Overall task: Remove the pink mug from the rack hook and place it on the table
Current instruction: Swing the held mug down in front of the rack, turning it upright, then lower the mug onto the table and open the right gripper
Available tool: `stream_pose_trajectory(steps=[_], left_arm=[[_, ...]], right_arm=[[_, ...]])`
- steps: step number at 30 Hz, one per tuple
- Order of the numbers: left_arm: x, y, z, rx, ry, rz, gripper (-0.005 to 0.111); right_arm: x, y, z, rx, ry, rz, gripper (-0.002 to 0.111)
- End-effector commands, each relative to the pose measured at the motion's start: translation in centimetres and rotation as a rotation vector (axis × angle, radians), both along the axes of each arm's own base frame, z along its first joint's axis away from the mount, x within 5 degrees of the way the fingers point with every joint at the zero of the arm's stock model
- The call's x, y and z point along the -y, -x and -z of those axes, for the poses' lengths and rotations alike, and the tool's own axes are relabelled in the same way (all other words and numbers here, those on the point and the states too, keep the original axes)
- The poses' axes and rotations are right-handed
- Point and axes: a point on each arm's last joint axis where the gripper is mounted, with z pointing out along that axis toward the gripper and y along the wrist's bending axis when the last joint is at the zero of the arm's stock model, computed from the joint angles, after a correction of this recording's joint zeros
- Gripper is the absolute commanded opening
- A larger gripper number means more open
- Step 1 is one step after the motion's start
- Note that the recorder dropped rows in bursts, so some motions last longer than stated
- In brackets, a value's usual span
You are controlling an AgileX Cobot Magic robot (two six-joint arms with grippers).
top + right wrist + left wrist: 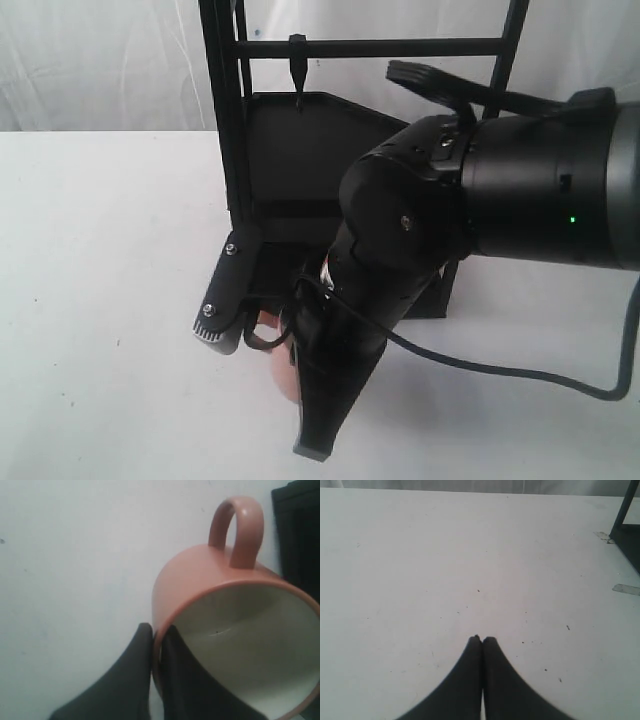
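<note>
My right gripper (157, 630) is shut on the pink mug (200, 580), one finger inside the cream-white rim and one outside. The mug is tipped, its mouth towards the wrist camera and its loop handle (240, 525) on the far side. In the exterior view only slivers of the pink mug (283, 378) show behind the right gripper (312, 450), low over the table (100, 300) in front of the rack. I cannot tell whether the mug touches the table. The rack hook (297, 75) hangs bare on the top crossbar. My left gripper (482, 639) is shut on nothing over the table (420, 555).
The black rack (290, 160) stands just behind the mug, and its dark edge (300, 540) lies close beside the mug. A rack leg (625, 525) and a strip of clear tape (626, 589) lie off to one side of the left gripper. The right arm's cable (500, 372) trails over the table.
</note>
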Motion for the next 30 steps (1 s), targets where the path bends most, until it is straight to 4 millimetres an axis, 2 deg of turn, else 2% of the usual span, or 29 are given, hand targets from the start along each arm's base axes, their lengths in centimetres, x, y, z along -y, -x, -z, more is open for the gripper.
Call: stream_pose_trajectory(steps=[1,9,14,30], left_arm=[[0.0,0.0,0.1,-0.001,0.008,-0.005,0.0],[0.0,0.0,0.1,-0.001,0.008,-0.005,0.0],[0.0,0.0,0.1,-0.001,0.008,-0.005,0.0],[0.0,0.0,0.1,-0.001,0.008,-0.005,0.0]], right_arm=[[0.0,-0.5,-0.4,0.042,-0.025,0.053,0.0],[-0.3,-1.0,0.4,0.053,-0.009,0.06,0.0],[-0.5,-1.2,1.5,0.028,0.015,0.071,0.0],[-0.6,-1.1,1.5,0.015,0.004,0.086,0.0]])
